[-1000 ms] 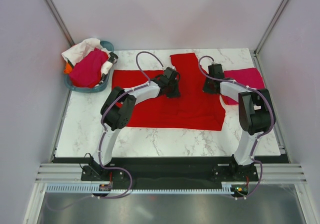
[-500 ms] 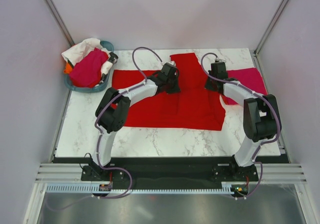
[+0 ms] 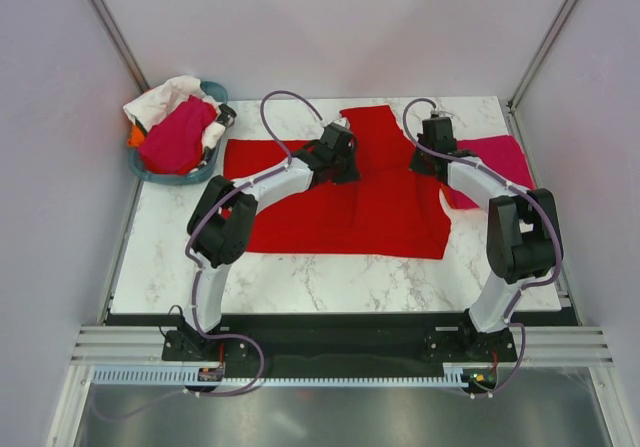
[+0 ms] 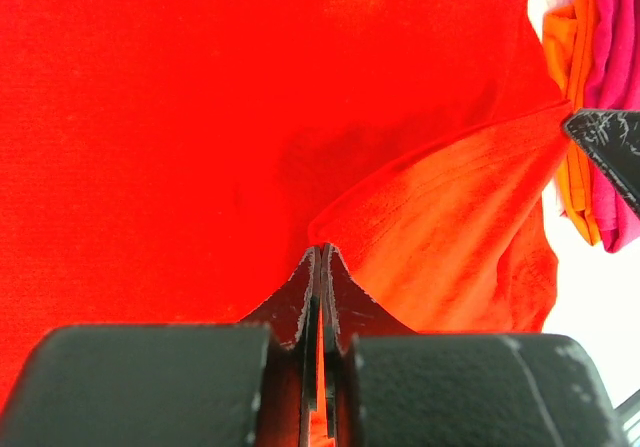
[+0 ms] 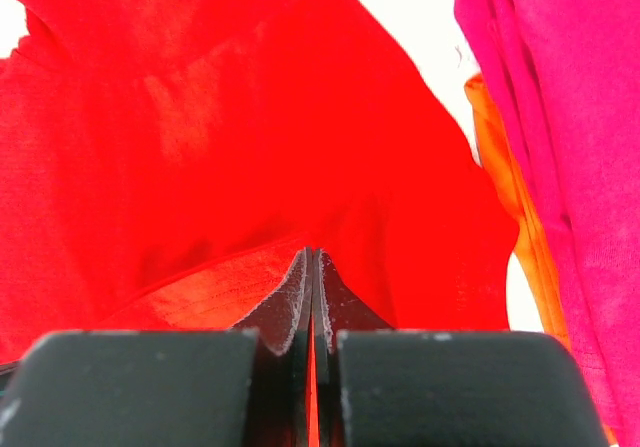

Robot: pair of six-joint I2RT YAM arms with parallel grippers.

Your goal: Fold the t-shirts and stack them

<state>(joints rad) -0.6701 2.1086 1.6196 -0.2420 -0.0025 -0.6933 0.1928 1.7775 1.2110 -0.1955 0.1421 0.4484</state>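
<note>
Covering white marbled table, red t-shirt, plain lilac walls around

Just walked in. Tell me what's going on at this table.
Two robot arms are folding a red t-shirt spread on the marble table. The left gripper and the right gripper are both shut, each pinching a fold of the red cloth near the shirt's far side. A magenta shirt lies at the table's right edge, with orange cloth showing at its edge. The teal tub at the far left corner holds more shirts.
</note>
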